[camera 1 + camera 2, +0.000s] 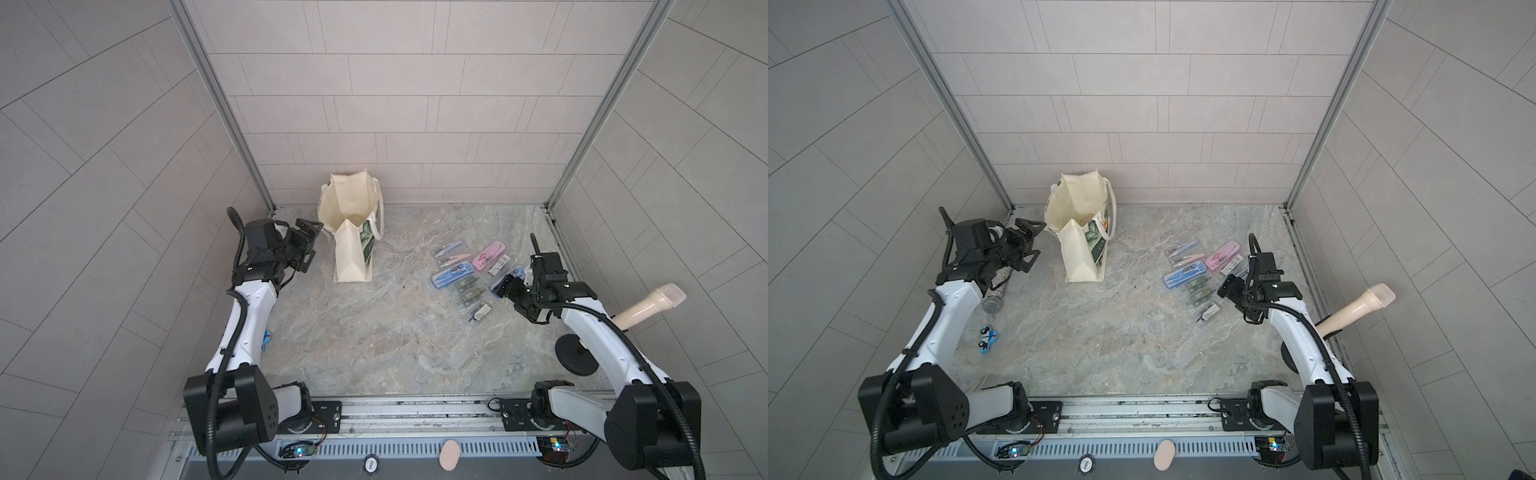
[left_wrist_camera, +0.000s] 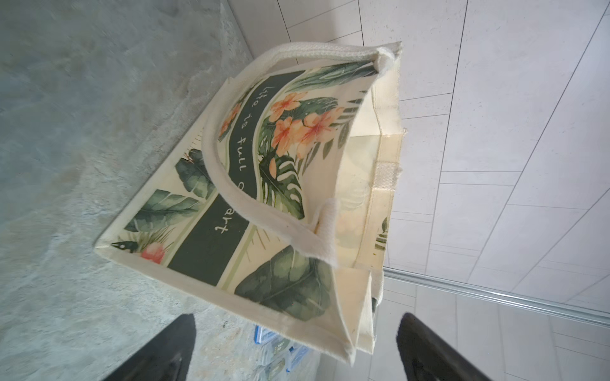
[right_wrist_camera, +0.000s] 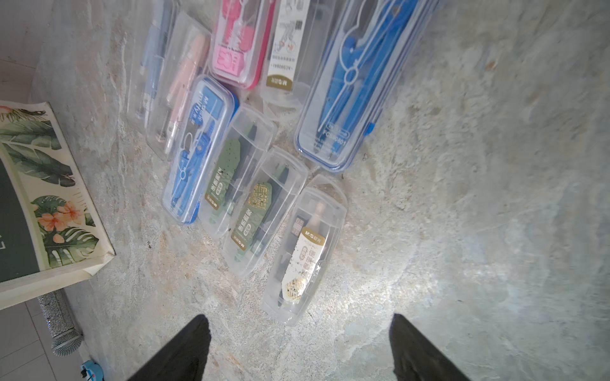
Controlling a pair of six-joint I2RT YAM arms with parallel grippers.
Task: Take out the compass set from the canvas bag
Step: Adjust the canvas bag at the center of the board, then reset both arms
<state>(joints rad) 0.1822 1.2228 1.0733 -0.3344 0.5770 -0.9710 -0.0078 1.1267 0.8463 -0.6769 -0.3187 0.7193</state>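
The canvas bag (image 1: 351,249) (image 1: 1079,249) stands upright at the back left of the marble table, mouth open upward, its leaf print (image 2: 264,198) on one side. Inside it only bare cream fabric shows; its bottom is partly hidden by the near wall. My left gripper (image 1: 311,245) (image 1: 1034,245) (image 2: 297,325) hangs open just left of the bag, apart from it and holding nothing. Several compass sets in clear cases (image 1: 469,278) (image 1: 1204,278) (image 3: 251,184) lie in a cluster on the right. Over their near right edge my right gripper (image 1: 513,301) (image 1: 1235,297) (image 3: 298,325) is open and empty.
A beige microphone (image 1: 648,305) (image 1: 1358,305) leans on a black stand base (image 1: 575,353) at the right edge. A glittery silver microphone (image 1: 996,286) (image 3: 61,326) lies under my left arm, with a small blue toy car (image 1: 987,334) nearer the front. Tiled walls close three sides.
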